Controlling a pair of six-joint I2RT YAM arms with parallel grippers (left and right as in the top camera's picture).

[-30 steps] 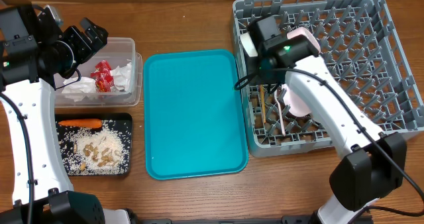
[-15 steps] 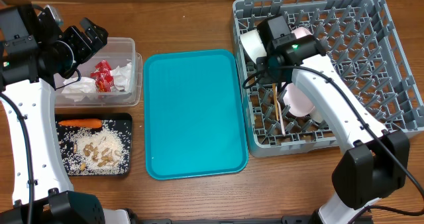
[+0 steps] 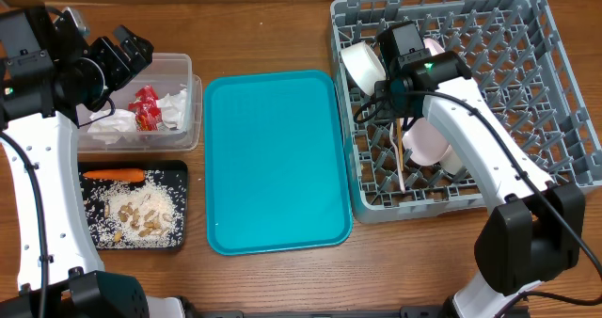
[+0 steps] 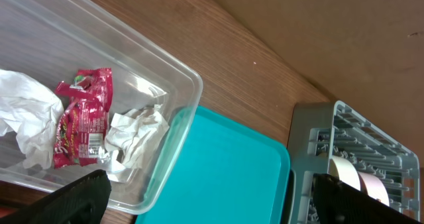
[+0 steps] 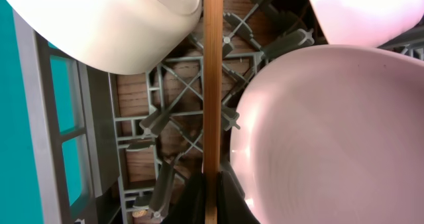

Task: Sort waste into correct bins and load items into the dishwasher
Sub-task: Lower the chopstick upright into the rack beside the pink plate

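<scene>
- Right gripper (image 5: 211, 196): jaws closed tight partway along the thin wooden stick (image 5: 211, 85). The grip shows plainly in the right wrist view.
- The stick sits inside the grey dish rack (image 3: 564, 64), in its left portion. It runs through the gripper toward the rack's near wall, between a white bowl (image 5: 112, 25) on the left and a pale pink bowl (image 5: 331, 138) on the right.
- Whether the stick's near end rests on the lattice floor cannot be told.
- Left gripper (image 3: 127, 53): jaws spread wide, holding nothing, positioned over the far end of the clear plastic tub (image 3: 193, 102).
- The tub stands at the far left of the table (image 3: 273, 26). It contains a crumpled red wrapper (image 4: 79, 118) and crumpled white paper napkins (image 4: 136, 134), which lie against each other.
- The black tray (image 3: 183, 205) lies just near of the tub. An orange carrot (image 3: 113, 175) lies along its far edge, and rice-like scraps (image 3: 141, 213) are spread across the middle.
- A teal tray (image 3: 273, 158) lies between the bins and the rack.
</scene>
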